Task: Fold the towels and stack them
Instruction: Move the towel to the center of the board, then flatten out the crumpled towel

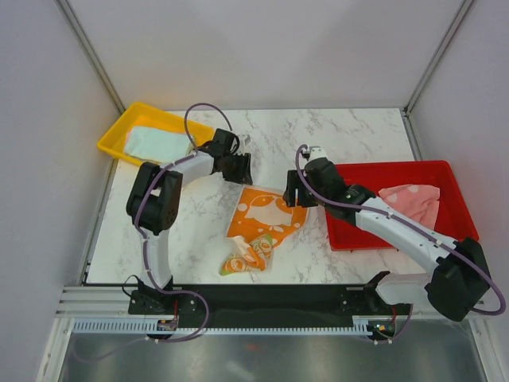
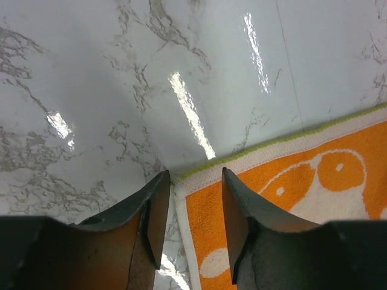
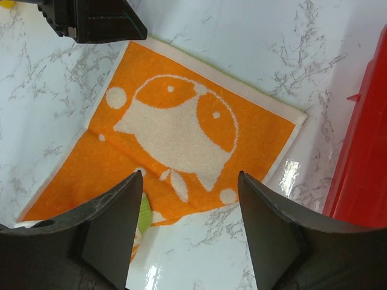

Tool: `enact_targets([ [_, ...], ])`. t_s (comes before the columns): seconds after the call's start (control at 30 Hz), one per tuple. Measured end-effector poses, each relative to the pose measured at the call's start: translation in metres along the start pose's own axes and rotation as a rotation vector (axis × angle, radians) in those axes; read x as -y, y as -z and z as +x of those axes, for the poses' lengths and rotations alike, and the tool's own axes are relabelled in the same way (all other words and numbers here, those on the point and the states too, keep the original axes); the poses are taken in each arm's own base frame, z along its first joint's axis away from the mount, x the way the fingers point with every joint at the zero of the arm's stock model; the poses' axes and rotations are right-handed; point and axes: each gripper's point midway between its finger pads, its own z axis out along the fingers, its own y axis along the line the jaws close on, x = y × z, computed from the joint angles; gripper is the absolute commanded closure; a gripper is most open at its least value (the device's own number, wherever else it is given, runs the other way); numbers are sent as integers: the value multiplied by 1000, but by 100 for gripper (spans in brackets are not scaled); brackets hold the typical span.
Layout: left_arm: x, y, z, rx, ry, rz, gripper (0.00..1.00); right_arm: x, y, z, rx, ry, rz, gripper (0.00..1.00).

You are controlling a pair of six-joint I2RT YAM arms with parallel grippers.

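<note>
An orange and cream printed towel [image 1: 266, 213] lies on the marble table between both arms, its near end bunched up [image 1: 248, 256]. My left gripper [image 1: 238, 169] hangs over the towel's far left corner. In the left wrist view its jaws [image 2: 195, 175] stand apart astride that corner of the towel [image 2: 302, 181], not pinching it. My right gripper [image 1: 296, 193] is open over the towel's right edge [image 3: 175, 127], its jaws [image 3: 188, 176] wide apart with nothing between them. A pale pink towel [image 1: 413, 199] lies in the red tray, and a mint green towel [image 1: 155, 143] in the yellow tray.
The red tray [image 1: 398, 239] stands at the right, close beside my right arm; its wall [image 3: 363, 151] shows in the right wrist view. The yellow tray [image 1: 119, 131] sits at the far left corner. Walls enclose the table on three sides.
</note>
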Motion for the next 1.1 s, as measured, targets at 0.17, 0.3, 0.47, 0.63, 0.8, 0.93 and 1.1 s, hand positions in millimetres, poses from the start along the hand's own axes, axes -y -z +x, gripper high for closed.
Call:
enact_targets([
  [0.17, 0, 0, 3, 7, -37, 15, 64, 7, 2, -1, 3, -14, -2, 27],
  [0.3, 1, 0, 6, 9, -46, 28, 65, 7, 3, -1, 1, -21, -11, 27],
  [0.47, 6, 4, 15, -7, -45, 47, 65, 2, 3, -1, -5, -23, -37, 27],
  [0.63, 11, 9, 26, -37, -46, 54, 61, 0, 3, 0, -8, -23, -53, 28],
  [0.8, 22, 14, 39, -68, -43, 89, 54, 0, 1, 8, -32, -27, -62, 27],
  [0.93, 33, 16, 49, -101, 5, 150, 51, 2, 0, 16, -50, -30, -60, 28],
  [1.1, 46, 20, 60, -148, 97, 200, 49, 2, 2, 17, -49, -36, -65, 27],
])
